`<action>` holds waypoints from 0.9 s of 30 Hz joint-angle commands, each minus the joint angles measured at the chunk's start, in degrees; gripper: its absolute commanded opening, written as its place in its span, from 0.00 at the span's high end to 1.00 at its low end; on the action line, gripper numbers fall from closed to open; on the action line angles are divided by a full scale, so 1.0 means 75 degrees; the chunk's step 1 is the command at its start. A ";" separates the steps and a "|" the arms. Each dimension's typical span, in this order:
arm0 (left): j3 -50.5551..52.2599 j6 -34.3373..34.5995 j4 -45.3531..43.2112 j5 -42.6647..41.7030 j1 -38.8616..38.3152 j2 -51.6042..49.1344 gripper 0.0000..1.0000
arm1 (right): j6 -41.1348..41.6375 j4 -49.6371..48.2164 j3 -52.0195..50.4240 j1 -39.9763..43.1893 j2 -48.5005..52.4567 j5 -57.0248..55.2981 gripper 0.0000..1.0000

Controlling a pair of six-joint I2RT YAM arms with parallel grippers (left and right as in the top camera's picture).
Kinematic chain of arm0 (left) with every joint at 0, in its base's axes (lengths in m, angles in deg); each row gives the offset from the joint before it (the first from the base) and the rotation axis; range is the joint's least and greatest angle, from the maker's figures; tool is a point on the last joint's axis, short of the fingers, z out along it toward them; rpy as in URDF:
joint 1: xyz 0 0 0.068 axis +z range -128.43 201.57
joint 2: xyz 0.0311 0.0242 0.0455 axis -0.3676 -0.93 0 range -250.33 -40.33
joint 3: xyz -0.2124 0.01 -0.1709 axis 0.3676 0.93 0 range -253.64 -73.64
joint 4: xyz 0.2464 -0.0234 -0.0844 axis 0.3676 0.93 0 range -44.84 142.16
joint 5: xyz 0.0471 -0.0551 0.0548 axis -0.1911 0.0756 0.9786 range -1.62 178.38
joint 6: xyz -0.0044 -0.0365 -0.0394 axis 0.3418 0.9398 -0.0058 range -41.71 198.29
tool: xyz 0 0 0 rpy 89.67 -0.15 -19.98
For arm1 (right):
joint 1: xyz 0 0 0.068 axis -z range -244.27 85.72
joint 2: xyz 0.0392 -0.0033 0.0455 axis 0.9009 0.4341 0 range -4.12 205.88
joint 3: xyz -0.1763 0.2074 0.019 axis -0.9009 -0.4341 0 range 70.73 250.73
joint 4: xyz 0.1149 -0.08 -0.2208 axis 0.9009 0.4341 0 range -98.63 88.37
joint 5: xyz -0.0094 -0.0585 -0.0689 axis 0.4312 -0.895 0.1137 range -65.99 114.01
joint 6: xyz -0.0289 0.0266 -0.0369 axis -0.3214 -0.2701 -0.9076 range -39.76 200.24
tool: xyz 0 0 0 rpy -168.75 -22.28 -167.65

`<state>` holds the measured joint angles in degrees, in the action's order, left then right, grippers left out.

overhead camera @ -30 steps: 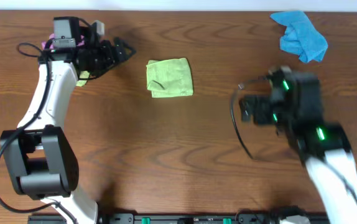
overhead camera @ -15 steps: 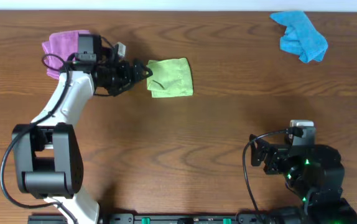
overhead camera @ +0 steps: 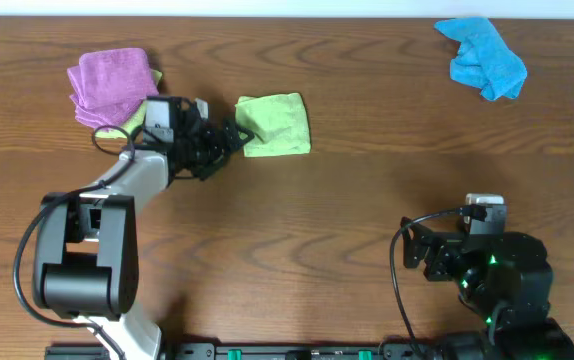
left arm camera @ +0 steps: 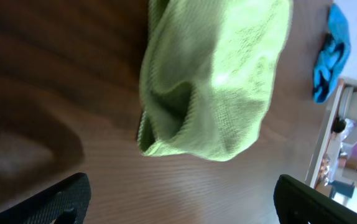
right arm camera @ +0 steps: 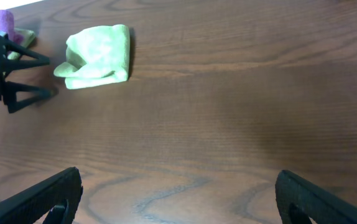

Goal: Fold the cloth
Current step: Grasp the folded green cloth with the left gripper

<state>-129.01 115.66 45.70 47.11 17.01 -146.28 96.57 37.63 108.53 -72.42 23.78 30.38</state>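
Note:
The lime-green cloth lies folded in a rough square on the wooden table, back centre. It fills the top of the left wrist view and shows at the far left of the right wrist view. My left gripper is open and empty, its fingertips just at the cloth's left edge; in its own view the fingers are spread wide with bare wood between them. My right gripper is open and empty at the front right, far from the cloth; its fingers are spread over bare wood.
A folded pink cloth lies at the back left on top of a paler green cloth. A crumpled bright blue cloth lies at the back right, also in the left wrist view.
My left arm swung from the pink cloth rightward and lower, its open fingers now at the cloth's left edge. My right arm pulled back to the front right, then stayed still.

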 commanded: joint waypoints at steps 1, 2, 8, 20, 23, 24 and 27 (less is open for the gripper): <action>0.0420 0.0740 -0.0478 0.0318 -0.0058 0.0157 0.05 | 0.0131 0.0015 -0.0058 0.0061 -0.0026 -0.0047 0.01; 0.0539 0.0889 -0.0688 0.0364 -0.0070 0.0157 0.05 | 0.0131 0.0015 -0.0058 0.0061 -0.0026 -0.0047 0.01; 0.1046 0.1486 -0.1489 0.0705 -0.0219 0.0131 0.05 | 0.0131 0.0015 -0.0058 0.0061 -0.0026 -0.0047 0.01; 0.1070 0.2203 -0.2707 0.1367 -0.0947 -0.0682 0.05 | 0.0131 0.0015 -0.0058 0.0061 -0.0026 -0.0047 0.01; 0.1070 0.2349 -0.3022 0.1440 -0.0985 -0.0962 0.05 | 0.0131 0.0015 -0.0058 0.0061 -0.0026 -0.0050 0.01; 0.1070 0.2387 -0.3133 0.1451 -0.0997 -0.1064 0.05 | 0.0131 0.0015 -0.0058 0.0061 -0.0026 -0.0047 0.01; 0.1070 0.2489 -0.3579 0.1475 -0.1017 -0.1387 0.05 | 0.0131 0.0015 -0.0058 0.0061 -0.0026 -0.0050 0.01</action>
<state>-122.52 132.99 17.83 54.14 9.75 -151.29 96.57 37.63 108.53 -72.42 23.78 30.38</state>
